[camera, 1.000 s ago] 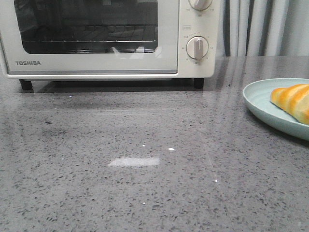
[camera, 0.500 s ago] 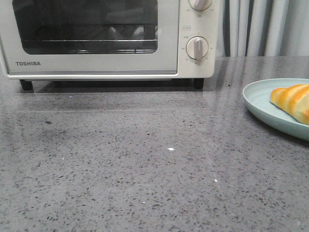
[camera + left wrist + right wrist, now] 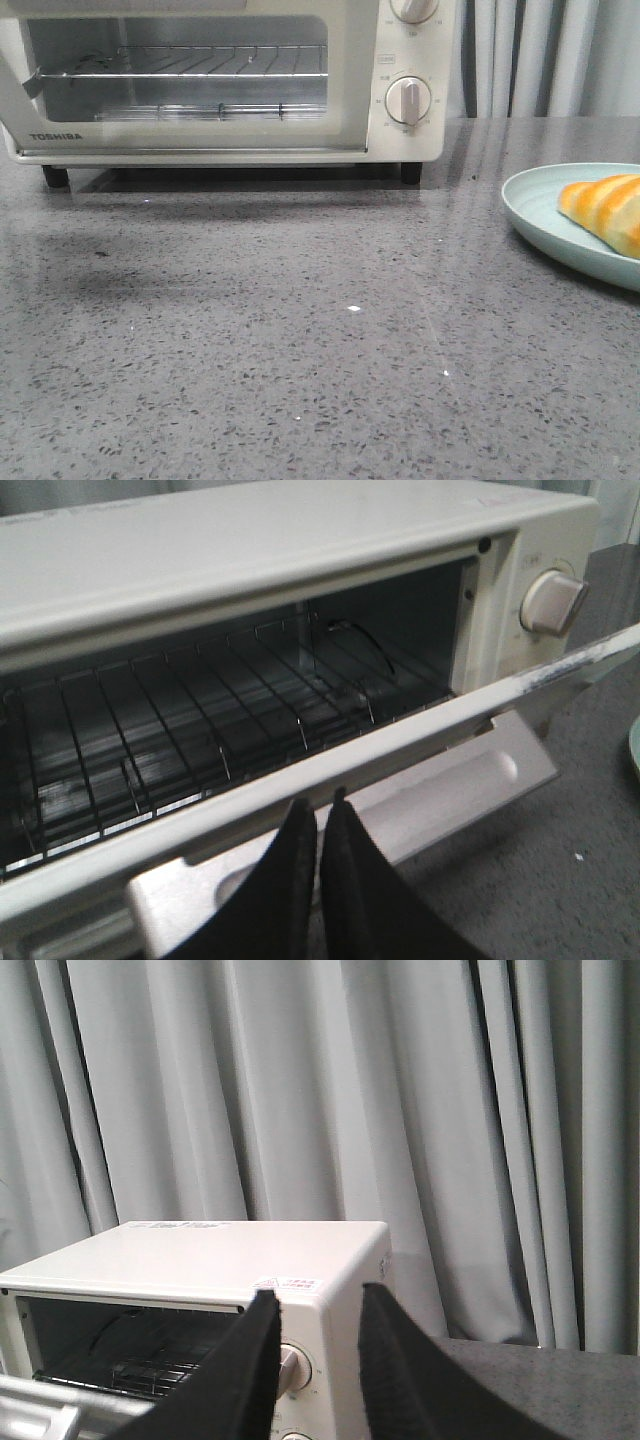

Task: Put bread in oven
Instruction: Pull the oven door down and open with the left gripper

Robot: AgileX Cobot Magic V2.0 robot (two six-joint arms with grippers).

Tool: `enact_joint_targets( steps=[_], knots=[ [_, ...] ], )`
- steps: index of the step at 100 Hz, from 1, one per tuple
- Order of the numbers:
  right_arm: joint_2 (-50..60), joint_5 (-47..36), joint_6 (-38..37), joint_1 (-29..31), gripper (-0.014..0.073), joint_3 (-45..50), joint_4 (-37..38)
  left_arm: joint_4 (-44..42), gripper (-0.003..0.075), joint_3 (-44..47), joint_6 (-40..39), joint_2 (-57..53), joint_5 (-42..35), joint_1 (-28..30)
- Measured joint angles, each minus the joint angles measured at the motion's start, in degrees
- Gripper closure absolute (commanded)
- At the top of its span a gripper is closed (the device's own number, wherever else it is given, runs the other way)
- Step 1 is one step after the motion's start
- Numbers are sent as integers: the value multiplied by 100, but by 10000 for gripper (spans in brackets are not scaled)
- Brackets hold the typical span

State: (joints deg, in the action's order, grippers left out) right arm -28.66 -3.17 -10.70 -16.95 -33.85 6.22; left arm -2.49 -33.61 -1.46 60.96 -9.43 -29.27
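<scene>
At the upper left of the front view, the oven (image 3: 400, 60) is cream-white with pale round dials (image 3: 408, 100), dark "TOSHIBA" lettering, a silvery wire rack (image 3: 200, 65) and black feet. At the right edge, the bread (image 3: 608, 208) is golden-orange with paler cream stripes and lies on a pale mint-green plate (image 3: 535, 210). The countertop (image 3: 300, 350) is grey, speckled with dark and white flecks. The curtain (image 3: 540, 55) at the upper right is light grey, in vertical folds. Both wrist views show black fingers (image 3: 295, 880) (image 3: 245, 1370).

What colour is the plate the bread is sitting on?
Pale mint green, seen best in the front view: the plate holds the orange, cream-striped bread.
</scene>
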Motion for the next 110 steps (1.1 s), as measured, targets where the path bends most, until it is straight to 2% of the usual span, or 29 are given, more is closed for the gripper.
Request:
enact_joint_targets(
  steps=[15,32,54,80,93,110],
  knots=[
    [0,-12,0,0,417,0,0,249,740,992,-10,-823,479,-198],
    [0,-15,-6,-8,417,0,0,554,740,1638,-32,-2230,856,-837],
    [0,148,-6,-201,417,0,26,534,740,1348,-26,-3715,906,-1133],
    [-191,800,-6,-214,414,-4,321,249,740,563,-7,-3855,1465,-1133],
    [-457,1277,-6,-214,325,-4,399,249,740,352,-7,-3855,1511,-1133],
    [-837,1449,-6,-225,220,-4,410,196,740,257,-7,-3855,1548,-1133]
  ],
)
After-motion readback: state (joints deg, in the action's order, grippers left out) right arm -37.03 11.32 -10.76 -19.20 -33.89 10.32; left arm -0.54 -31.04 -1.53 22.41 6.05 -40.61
